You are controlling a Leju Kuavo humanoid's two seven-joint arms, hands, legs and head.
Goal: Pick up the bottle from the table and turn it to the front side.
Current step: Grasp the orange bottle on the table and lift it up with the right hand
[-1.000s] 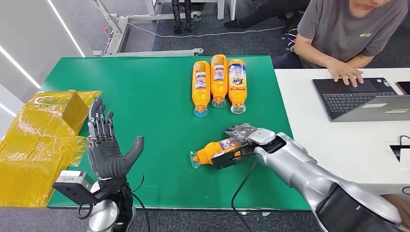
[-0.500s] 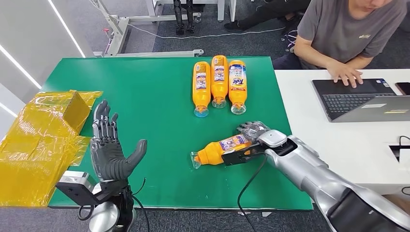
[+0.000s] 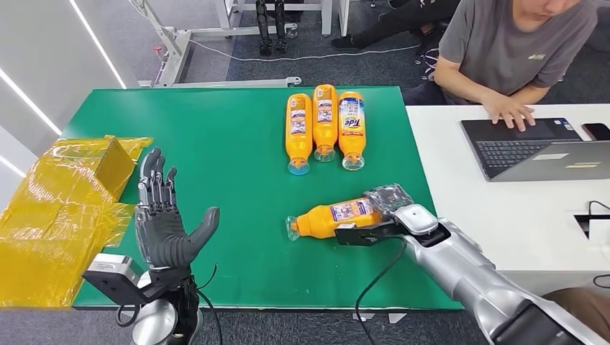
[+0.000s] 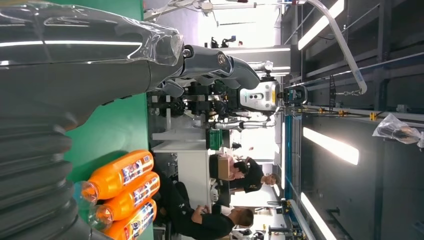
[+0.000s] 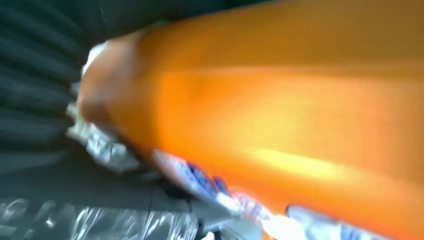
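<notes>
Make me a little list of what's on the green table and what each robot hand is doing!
table: green table
held bottle: orange bottle lying on its side, cap toward the robot's left
right hand: right hand grips that bottle at its base end
left hand: left hand raised, fingers apart, holding nothing
other bottles: three orange bottles lying side by side at the far edge, caps toward the robot
yellow stuff: yellow wrapped box at the table's left edge
nearby: person at a laptop on the white desk
</notes>
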